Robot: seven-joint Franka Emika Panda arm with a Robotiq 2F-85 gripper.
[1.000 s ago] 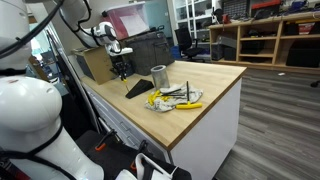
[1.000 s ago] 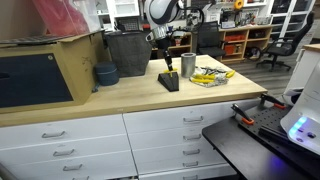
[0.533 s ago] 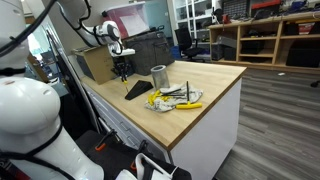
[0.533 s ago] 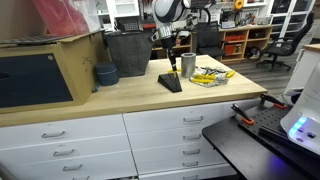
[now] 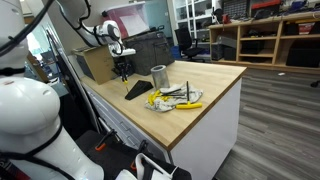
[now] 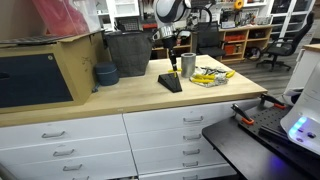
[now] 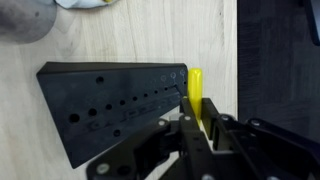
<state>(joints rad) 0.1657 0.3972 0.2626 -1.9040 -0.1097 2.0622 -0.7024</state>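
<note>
My gripper (image 7: 196,112) is shut on a slim yellow tool (image 7: 196,85), whose tip sticks out beyond the fingers. It hangs over the right end of a black wedge-shaped holder (image 7: 105,110) with rows of holes, lying on the wooden worktop. In both exterior views the gripper (image 5: 121,68) (image 6: 170,55) hangs a little above the holder (image 5: 138,90) (image 6: 170,81). A metal cup (image 5: 159,76) (image 6: 188,64) stands just beyond it. A heap of yellow-handled tools (image 5: 176,97) (image 6: 210,76) lies next to the cup.
A cardboard box (image 5: 97,65) (image 6: 72,62) stands at one end of the worktop (image 5: 205,85). A dark bin (image 6: 127,52) and stacked blue bowls (image 6: 105,74) sit behind the holder. Drawers (image 6: 150,135) run below the top's front edge.
The arm has shifted slightly sideways towards the cup with the yellow tool still held. The black holder on the worktop has moved slightly.
</note>
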